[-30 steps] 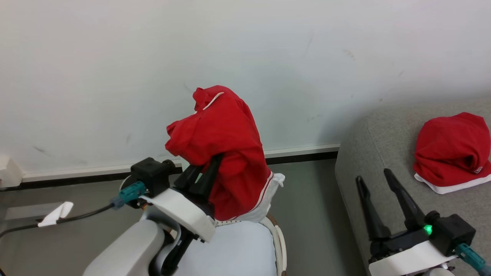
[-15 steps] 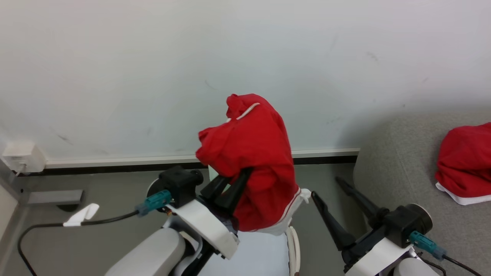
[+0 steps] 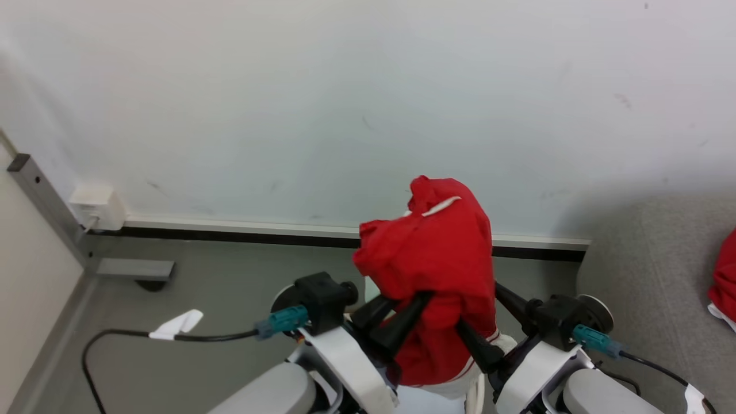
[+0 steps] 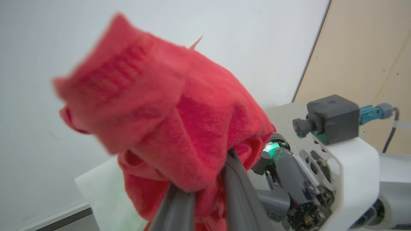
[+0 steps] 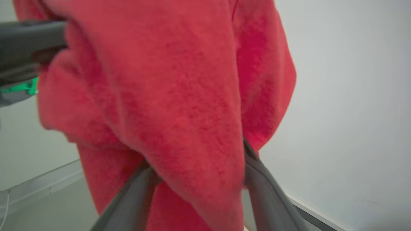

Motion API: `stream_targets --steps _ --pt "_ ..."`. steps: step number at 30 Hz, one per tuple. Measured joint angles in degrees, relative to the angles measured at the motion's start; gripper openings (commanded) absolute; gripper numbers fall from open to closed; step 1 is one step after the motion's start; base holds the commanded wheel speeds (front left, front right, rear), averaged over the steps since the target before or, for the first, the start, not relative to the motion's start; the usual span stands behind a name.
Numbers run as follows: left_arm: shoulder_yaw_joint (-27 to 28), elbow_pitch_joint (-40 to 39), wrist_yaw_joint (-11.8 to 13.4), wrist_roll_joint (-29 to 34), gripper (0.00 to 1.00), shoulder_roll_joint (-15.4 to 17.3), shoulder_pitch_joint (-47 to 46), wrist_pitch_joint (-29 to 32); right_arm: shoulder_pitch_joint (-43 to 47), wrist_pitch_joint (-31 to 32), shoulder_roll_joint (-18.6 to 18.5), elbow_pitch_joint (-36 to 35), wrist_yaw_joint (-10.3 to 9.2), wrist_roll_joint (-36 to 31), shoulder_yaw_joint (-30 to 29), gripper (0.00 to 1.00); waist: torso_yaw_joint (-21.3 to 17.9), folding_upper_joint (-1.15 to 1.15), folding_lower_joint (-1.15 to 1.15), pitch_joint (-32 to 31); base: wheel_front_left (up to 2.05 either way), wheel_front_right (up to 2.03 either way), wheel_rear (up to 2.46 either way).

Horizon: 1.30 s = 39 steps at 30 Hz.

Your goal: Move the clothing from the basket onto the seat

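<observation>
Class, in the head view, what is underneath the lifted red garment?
The left gripper and right gripper poke up under the red garment, above the basket rim. Their fingertips are covered.

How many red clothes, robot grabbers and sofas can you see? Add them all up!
Sofa: 1
Red clothes: 2, the lifted garment and the far garment
Grippers: 2, left gripper and right gripper
Total: 5

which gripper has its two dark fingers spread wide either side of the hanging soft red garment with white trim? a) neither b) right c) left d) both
b: the right gripper stands open with the soft red garment between its fingers, while the left gripper is pinched shut on the cloth.
</observation>
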Motion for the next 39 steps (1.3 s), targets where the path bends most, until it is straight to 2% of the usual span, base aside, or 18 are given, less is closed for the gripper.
stream_targets --steps 7,8,9,10,11,19,28,29,30,31,32,37,39 --pt "-2.89 0.09 -1.21 0.0 0.0 -1.53 0.04 0.81 -2.28 0.0 0.21 2.34 0.0 3.02 4.28 1.0 3.3 0.0 0.0 -0.38 0.0 0.0 0.0" --pt "-3.0 0.2 -1.27 0.0 0.0 -1.62 0.04 0.82 -2.3 0.01 0.24 2.44 0.0 3.39 4.37 0.68 3.75 0.0 0.0 -0.45 0.0 0.0 0.0" --pt "-3.05 0.34 -1.27 0.0 0.0 -1.64 0.04 0.83 -2.3 0.01 0.33 2.58 0.0 3.75 4.5 0.43 4.14 0.0 0.0 -0.5 0.0 0.0 0.0" --pt "-3.05 0.46 -1.26 0.0 0.0 -1.6 0.04 0.83 -2.3 0.01 0.42 2.69 0.0 3.96 4.66 0.18 4.48 0.0 0.0 -0.55 0.0 0.0 0.0" --pt "-3.05 0.55 -1.26 0.0 0.0 -1.57 0.04 0.83 -2.3 0.01 0.48 2.75 0.0 4.11 4.76 0.0 4.74 0.0 0.0 -0.59 0.0 0.0 0.0" --pt "-2.86 1.1 -0.6 -0.01 0.0 -1.13 0.04 0.78 -2.25 0.01 0.52 2.18 0.0 5.54 3.69 0.0 4.82 0.0 0.0 -0.3 0.0 0.0 0.0" --pt "-1.42 3.25 0.47 -0.45 0.0 -0.62 0.26 -0.3 0.32 0.01 0.78 -0.51 0.0 6.28 -2.22 0.0 2.78 0.0 0.0 0.22 0.0 0.0 0.0" --pt "-1.41 3.39 0.54 -0.45 0.2 -0.68 0.28 -0.35 0.57 0.01 0.83 -0.65 0.0 6.27 -2.72 0.0 2.51 0.0 0.0 0.26 0.0 0.0 0.0" --pt "-1.4 3.52 0.62 -0.45 0.45 -0.81 0.3 -0.38 0.8 0.01 0.93 -0.89 0.0 6.24 -3.3 0.0 2.24 0.0 0.0 0.29 0.0 0.0 0.0" --pt "-1.4 3.64 0.73 -0.45 0.85 -0.92 0.32 -0.58 1.04 0.01 1.04 -1.19 0.0 6.21 -3.78 0.0 1.94 0.0 0.0 0.32 0.0 0.0 0.0" --pt "-1.36 3.7 0.81 -0.44 1.0 -0.97 0.32 -0.65 1.37 0.01 1.21 -1.48 0.0 6.2 -4.39 0.0 1.61 0.0 0.0 0.35 0.0 0.0 0.0" --pt "-1.27 4.0 1.05 -0.44 1.0 -1.13 0.31 -0.86 2.24 0.01 1.63 -2.48 0.0 5.48 -8.45 0.0 -0.26 0.0 0.0 0.56 0.0 0.0 0.0" --pt "-1.22 4.33 1.47 -0.31 1.0 -0.89 0.36 -1.29 2.76 0.04 1.55 -3.24 0.0 4.02 -11.93 0.0 -2.23 0.0 0.0 0.76 0.0 0.0 0.0"
